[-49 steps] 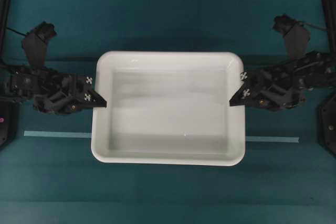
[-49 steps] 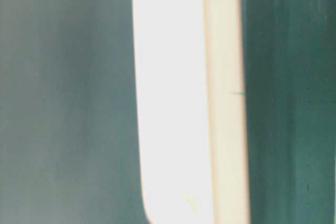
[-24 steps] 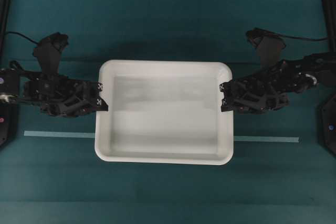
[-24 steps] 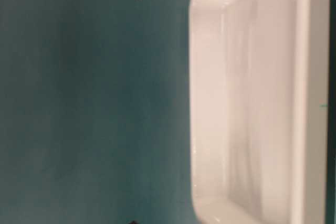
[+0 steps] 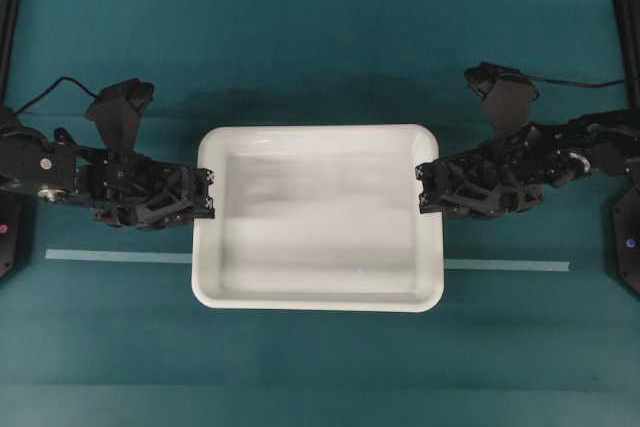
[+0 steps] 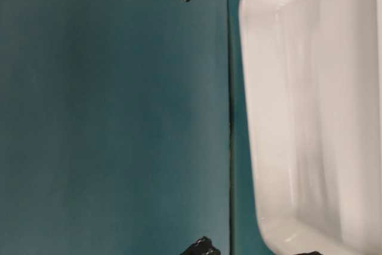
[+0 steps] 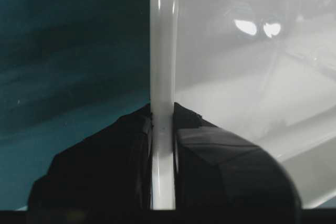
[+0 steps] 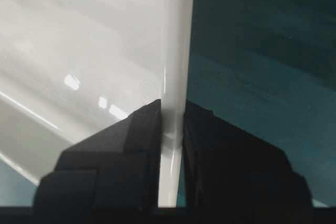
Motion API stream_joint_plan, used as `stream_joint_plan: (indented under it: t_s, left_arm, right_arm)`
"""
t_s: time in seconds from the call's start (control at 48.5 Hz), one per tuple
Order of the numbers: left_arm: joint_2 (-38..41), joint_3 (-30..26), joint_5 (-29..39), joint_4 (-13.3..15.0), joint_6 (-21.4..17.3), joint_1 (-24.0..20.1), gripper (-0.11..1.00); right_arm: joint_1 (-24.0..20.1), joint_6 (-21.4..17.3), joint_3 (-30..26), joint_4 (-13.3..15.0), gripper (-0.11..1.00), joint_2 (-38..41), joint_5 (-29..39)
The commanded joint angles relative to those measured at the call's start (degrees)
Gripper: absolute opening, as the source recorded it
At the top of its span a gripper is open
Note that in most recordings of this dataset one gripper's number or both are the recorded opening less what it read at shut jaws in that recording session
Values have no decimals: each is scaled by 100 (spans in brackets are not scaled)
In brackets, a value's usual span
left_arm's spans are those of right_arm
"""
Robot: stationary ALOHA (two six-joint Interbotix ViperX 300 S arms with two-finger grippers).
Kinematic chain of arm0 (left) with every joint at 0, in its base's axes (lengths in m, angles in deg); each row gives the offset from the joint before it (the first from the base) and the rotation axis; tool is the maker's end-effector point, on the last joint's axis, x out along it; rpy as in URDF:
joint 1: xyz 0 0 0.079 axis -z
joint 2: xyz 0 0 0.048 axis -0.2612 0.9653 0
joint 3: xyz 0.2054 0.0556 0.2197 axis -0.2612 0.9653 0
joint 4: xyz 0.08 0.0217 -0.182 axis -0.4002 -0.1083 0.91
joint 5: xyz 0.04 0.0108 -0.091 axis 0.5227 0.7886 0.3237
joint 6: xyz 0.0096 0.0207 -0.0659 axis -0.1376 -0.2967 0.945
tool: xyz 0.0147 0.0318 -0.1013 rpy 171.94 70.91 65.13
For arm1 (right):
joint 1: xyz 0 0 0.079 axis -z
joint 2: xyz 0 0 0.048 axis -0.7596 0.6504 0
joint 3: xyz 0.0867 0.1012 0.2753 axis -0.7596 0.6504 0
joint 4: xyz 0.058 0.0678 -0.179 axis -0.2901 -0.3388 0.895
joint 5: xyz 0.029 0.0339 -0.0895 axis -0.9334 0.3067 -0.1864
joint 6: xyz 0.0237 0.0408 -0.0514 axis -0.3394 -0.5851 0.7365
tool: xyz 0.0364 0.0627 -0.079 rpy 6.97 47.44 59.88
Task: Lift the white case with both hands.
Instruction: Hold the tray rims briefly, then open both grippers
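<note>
Left gripper (image 5: 207, 192) and right gripper (image 5: 424, 187) each pinch a side rim of the white case (image 5: 318, 217), which looks smaller from overhead than a second ago, centred over the teal table (image 5: 320, 57).

Two matte-black robot arms, each built from angular, faceted housings. The left claw (image 5: 205, 192) and the right claw (image 5: 424, 187) end in wedge-shaped black fingers (image 7: 210, 150) bearing small white square marks. A thin black cable (image 5: 50, 92) loops from the left arm; another trails from the right.
</note>
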State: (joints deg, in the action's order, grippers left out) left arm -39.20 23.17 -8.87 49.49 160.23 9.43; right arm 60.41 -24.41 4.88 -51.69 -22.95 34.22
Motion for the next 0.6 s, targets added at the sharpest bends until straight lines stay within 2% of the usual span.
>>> stream_joint_plan:
  t_s: [0.0,0.433,0.577]
  left_arm:
    - [211,220,79,-18,18,-62,4]
    - [-35,492,79,-18,-9,-62,4]
    - [-35,501,-44,-18,-105,-53,4]
  right_arm:
    - [18,114,308,35,9,220,-53]
    - [9,105,299,26,9,492,-167]
    - [9,105,299,-132,9,501,-70]
